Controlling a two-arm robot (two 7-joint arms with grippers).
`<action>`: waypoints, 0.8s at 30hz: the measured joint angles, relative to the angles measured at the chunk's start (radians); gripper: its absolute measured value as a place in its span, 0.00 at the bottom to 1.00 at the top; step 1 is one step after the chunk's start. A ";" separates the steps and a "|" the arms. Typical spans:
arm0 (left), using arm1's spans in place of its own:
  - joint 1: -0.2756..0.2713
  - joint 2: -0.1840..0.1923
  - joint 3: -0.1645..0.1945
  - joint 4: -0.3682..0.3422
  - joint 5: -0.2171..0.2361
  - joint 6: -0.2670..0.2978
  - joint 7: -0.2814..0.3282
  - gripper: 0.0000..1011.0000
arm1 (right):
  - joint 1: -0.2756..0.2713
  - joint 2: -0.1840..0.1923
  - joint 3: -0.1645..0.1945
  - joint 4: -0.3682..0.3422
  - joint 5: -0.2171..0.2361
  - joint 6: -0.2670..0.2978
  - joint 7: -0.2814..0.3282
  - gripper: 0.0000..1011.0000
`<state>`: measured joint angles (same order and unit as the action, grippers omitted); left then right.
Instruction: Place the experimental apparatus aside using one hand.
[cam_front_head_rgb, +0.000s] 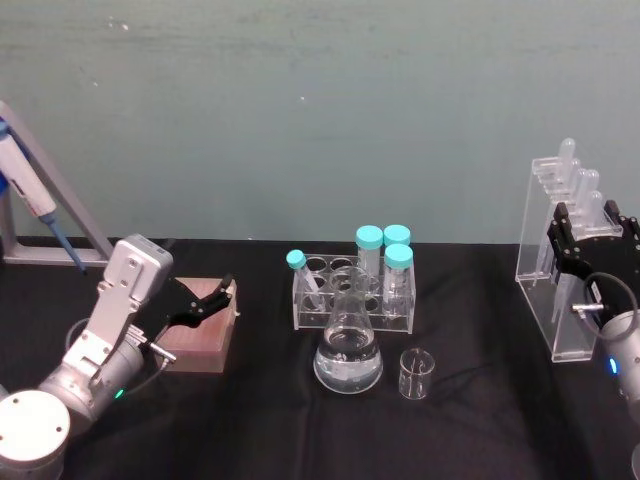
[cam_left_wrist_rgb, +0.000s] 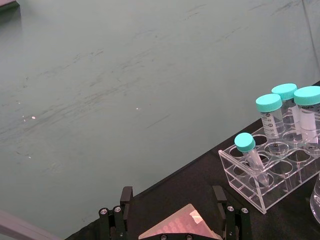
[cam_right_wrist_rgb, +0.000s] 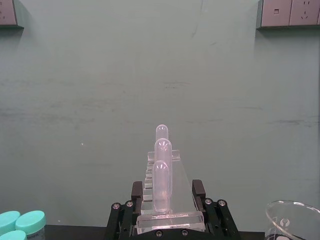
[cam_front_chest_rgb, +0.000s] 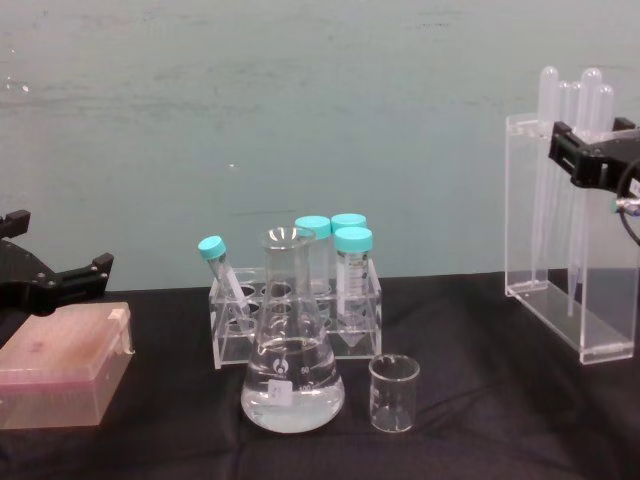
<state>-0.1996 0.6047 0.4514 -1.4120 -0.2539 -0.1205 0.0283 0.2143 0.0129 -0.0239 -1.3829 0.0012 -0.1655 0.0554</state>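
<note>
Scuffed teal wall (cam_front_head_rgb: 300, 100), black-covered table (cam_front_head_rgb: 480, 420), grey wall sockets (cam_right_wrist_rgb: 290, 12)

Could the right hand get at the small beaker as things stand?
Probably not yet: the right hand looks closed on the pipette stand. Once it lets go, the black cloth between the stand and the beaker seems to leave the way free.

Pipette stand (cam_right_wrist_rgb: 181, 172) partly hidden behind right end effector (cam_right_wrist_rgb: 167, 187); beaker (cam_right_wrist_rgb: 295, 217) cropped by edge.
</note>
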 joint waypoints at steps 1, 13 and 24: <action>0.000 0.000 0.000 0.000 0.000 0.000 0.000 0.99 | 0.000 0.002 0.001 0.000 0.002 -0.001 0.002 0.61; 0.000 0.000 0.000 0.000 0.000 0.000 0.000 0.99 | 0.008 0.032 0.017 0.009 0.034 -0.011 0.035 0.61; 0.000 0.000 0.000 0.000 0.000 0.000 0.000 0.99 | 0.012 0.050 0.028 0.018 0.044 -0.016 0.039 0.61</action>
<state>-0.1996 0.6047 0.4514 -1.4119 -0.2539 -0.1205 0.0283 0.2262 0.0629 0.0046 -1.3648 0.0453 -0.1819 0.0944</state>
